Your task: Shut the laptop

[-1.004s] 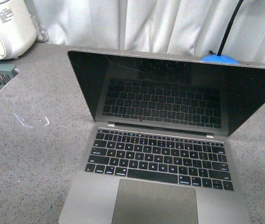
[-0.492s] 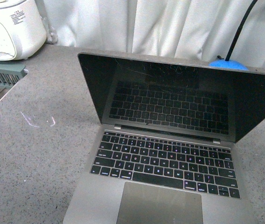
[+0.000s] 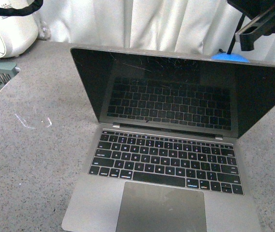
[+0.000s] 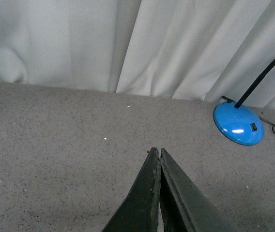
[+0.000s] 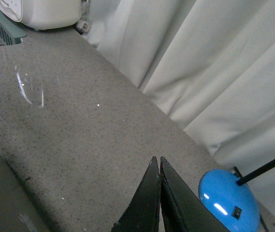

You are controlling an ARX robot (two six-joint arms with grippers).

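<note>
Laptop: space-grey, open, filling the centre and lower right of the front view on the grey speckled surface. Its scratched black screen stands tilted slightly back and mirrors the black keys; the trackpad sits at the bottom edge of the frame. Left claw: empty, fingers pressed together at the tips, over bare surface. Right claw: likewise closed on nothing. Right arm: upper right of the front view, above the lid's top edge. Blue lamp base: behind the screen, upper right. White appliance: upper left, before the white curtain.
</note>
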